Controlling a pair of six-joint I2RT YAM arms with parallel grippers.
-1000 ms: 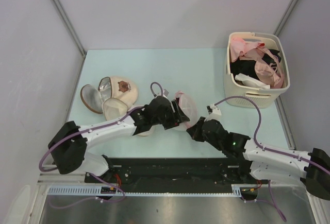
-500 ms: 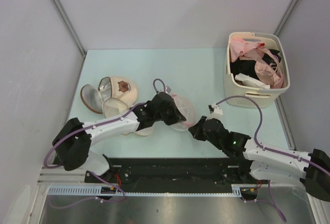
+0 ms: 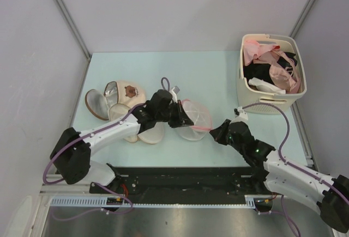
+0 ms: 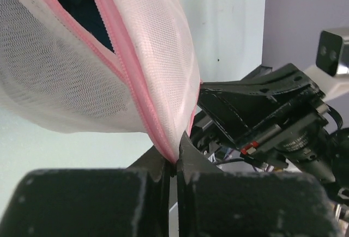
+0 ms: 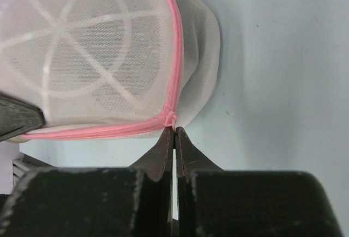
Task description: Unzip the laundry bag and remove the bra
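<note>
The laundry bag (image 3: 196,118), white mesh with a pink zip rim, lies mid-table between both arms. My left gripper (image 3: 184,119) is shut on the bag's pink rim (image 4: 163,144) at its left side. In the left wrist view the zip gapes, and the dark navy bra (image 4: 82,2) shows inside the gap. My right gripper (image 3: 213,130) is shut on the small pink zip pull (image 5: 173,120) at the bag's right edge. The right wrist view shows the bag's star-ribbed mesh shell (image 5: 87,46) and, there, a closed zip line.
A cream slotted basket (image 3: 267,98) holding pale pink and black garments stands at the back right. Beige bra cups (image 3: 117,101) lie on the table's left side, beside the left arm. Grey walls close in the table on three sides.
My left gripper has closed on the bag's rim. The right gripper has pulled to the right with the zip pull, and the bag now lies stretched further right.
</note>
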